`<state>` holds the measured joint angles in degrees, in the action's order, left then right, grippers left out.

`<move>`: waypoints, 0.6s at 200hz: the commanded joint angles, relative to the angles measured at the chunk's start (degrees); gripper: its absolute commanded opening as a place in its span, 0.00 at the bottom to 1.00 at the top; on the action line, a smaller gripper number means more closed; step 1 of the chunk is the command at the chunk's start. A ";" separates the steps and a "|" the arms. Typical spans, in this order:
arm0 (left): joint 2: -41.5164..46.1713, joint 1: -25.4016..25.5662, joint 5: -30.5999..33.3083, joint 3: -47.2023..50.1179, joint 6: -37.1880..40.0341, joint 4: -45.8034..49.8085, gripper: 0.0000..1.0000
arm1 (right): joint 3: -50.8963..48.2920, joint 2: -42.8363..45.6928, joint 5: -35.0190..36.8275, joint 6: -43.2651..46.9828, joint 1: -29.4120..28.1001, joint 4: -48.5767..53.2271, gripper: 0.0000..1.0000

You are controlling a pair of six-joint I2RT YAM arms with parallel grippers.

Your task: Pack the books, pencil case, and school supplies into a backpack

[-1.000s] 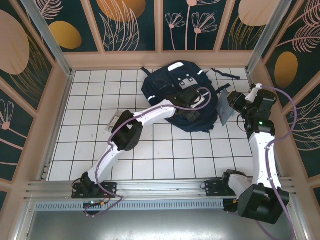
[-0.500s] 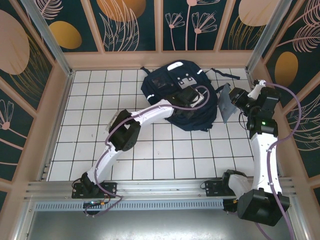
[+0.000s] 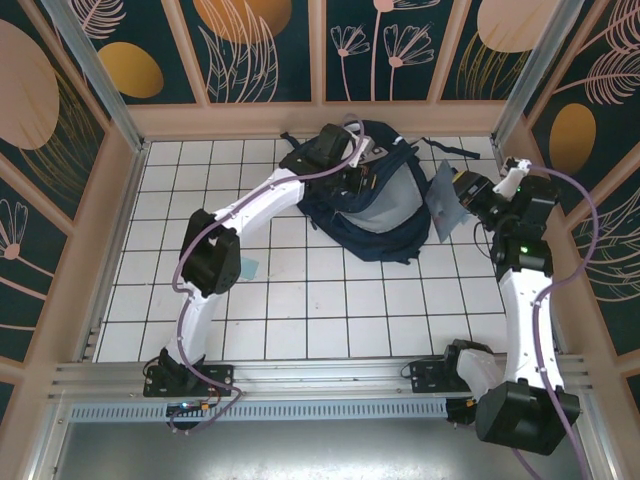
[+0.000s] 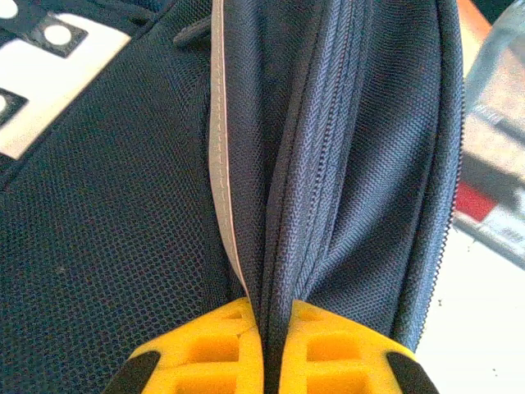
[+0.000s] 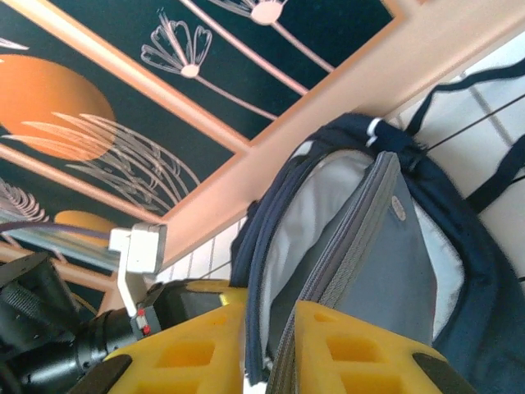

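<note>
A white tiled desk (image 3: 330, 300) with dark grid lines, walled in pale wood. A navy backpack (image 3: 385, 195) lies at its far middle. A small pale blue-green square (image 3: 247, 268) lies left of centre.

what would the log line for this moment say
left gripper: shut on backpack zipper edge | right gripper: shut on pencil case, beside backpack | backpack: open | phase: pencil case not yet inside
</note>
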<state>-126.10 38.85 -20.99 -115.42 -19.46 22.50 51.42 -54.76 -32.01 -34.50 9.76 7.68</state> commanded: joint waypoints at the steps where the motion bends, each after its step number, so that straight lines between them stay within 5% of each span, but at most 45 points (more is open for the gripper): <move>1: 4.18 -0.45 -6.98 -0.62 -6.23 -8.12 0.00 | -1.77 -1.64 -0.94 -5.97 -5.18 -10.64 0.00; 46: 7.15 -0.66 -11.84 6.51 -13.87 -17.63 0.00 | -4.32 -8.86 2.58 -12.68 -13.86 -25.49 0.00; 85: 9.79 -0.89 -12.17 9.70 -17.54 -21.96 0.00 | -13.16 -10.93 9.50 -15.77 -13.03 -29.72 0.00; 120: 11.56 -1.11 -14.71 10.42 -20.48 -25.27 0.00 | -22.13 -13.91 8.52 -19.04 -9.96 -35.63 0.00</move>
<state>-120.99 37.91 -30.20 -104.12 -36.27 8.69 32.99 -66.54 -25.10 -50.41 -1.83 -20.84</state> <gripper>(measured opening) 0.072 0.202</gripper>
